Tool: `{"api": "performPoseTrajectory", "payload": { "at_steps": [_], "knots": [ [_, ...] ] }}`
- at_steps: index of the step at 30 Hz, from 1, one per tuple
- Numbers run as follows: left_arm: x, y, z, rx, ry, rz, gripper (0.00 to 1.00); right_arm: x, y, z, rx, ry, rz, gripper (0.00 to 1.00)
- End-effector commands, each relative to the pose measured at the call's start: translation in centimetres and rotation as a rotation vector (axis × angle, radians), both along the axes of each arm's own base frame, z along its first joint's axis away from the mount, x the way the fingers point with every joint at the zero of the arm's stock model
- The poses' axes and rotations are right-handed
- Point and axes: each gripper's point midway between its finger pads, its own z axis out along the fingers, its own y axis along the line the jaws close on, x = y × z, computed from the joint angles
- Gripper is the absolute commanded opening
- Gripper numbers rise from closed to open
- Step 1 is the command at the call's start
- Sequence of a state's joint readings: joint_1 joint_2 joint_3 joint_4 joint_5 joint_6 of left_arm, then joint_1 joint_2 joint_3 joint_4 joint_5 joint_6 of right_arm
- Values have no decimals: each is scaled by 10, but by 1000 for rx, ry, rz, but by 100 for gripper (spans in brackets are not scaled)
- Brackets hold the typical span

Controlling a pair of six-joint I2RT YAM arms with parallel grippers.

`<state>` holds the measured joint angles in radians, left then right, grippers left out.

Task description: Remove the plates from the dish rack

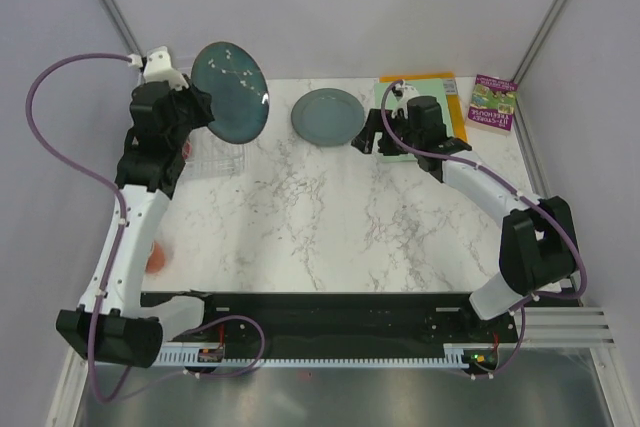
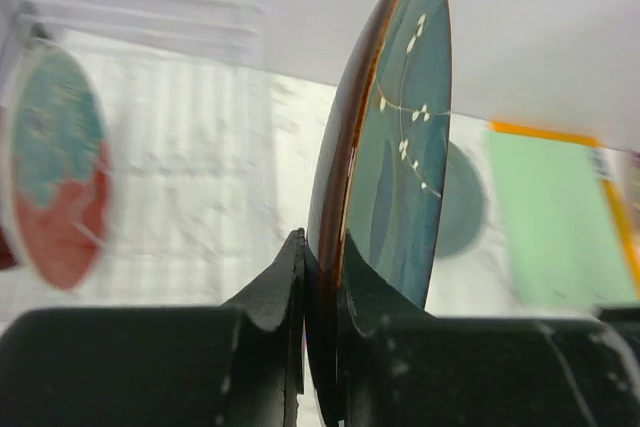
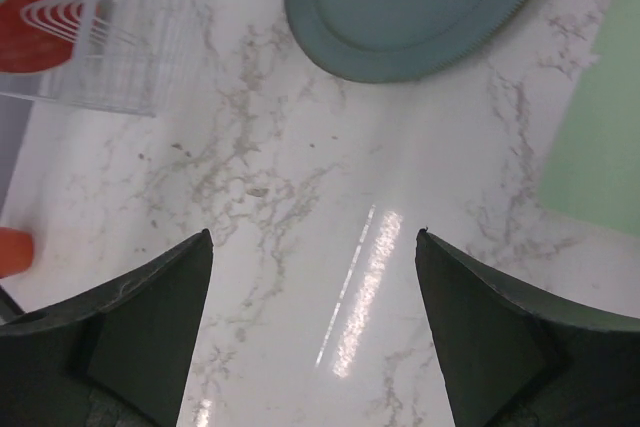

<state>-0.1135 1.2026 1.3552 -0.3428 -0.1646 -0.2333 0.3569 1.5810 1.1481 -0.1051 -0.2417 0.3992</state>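
White wire dish rack (image 3: 130,67) holds a teal-and-red round plate with a pale pattern (image 3: 35,32). The left gripper (image 2: 320,257) is clamped on the rim of a glossy dark teal round plate (image 2: 395,177), held on edge near the rack. A matte grey-green round plate (image 1: 326,116) lies flat on the marble table (image 1: 330,227), just beyond the wide-spread right gripper (image 3: 312,237)

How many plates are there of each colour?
Dark teal plate: 1
Grey-green plate: 1
Teal-and-red patterned plate: 1 that shows clearly; others may be hidden
Total: 3 plates in view
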Motion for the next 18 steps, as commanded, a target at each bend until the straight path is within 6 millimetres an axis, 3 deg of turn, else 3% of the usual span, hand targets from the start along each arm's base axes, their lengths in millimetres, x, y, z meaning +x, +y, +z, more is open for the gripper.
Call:
{"api": "performPoseTrajectory", "payload": {
  "at_steps": [1,3,5,6,7,8,18],
  "knots": [
    [-21,-67,2,-361,-52,-277,2,4,47,74,224,-153,136,90],
    [-28,-79,0,-435,-55,-332,2,-2,57,83,274,-151,171,90],
    [-30,-85,-20,-478,-21,-351,2,-10,69,95,324,-163,205,90],
    [-34,-94,-13,-516,-51,-399,2,-13,73,100,342,-178,219,90],
    [-36,-96,-28,-537,-21,-402,2,-16,78,99,352,-168,234,91],
    [-37,-101,-26,-563,-35,-419,2,-20,84,100,361,-162,246,91],
    [-51,-128,-22,-656,-72,-542,2,-30,104,64,377,-81,274,91]
  ]
}}
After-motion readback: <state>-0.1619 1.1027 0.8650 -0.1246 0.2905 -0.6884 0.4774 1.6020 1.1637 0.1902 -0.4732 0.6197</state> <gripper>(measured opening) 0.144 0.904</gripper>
